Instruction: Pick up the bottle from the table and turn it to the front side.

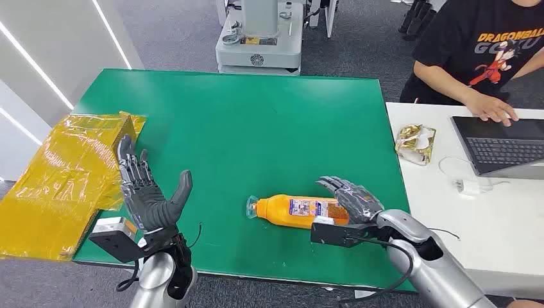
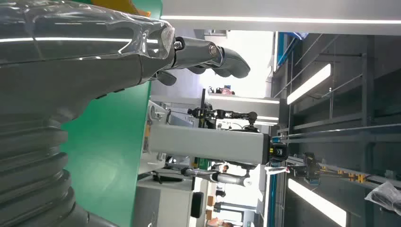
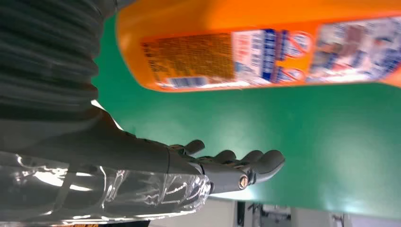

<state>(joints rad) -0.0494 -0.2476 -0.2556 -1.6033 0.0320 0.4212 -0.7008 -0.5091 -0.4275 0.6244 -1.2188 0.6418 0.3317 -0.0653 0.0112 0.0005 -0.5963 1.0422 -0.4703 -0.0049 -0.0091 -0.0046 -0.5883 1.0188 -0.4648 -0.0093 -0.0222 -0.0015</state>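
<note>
From the head view, an orange plastic bottle (image 1: 296,211) with a white and blue printed label, its writing too small to read, lies on its side on the green matte table (image 1: 256,128). The right hand (image 1: 349,196) rests over its base end, fingers spread, holding nothing. The left hand (image 1: 149,192) stands raised near crinkled yellow plastic wrapping (image 1: 61,179), fingers apart and empty.

The left wrist view shows extended fingers (image 2: 222,56).

The right wrist view shows the label's barcode and dense illegible print, fingers (image 3: 246,165) apart from the bottle.
</note>
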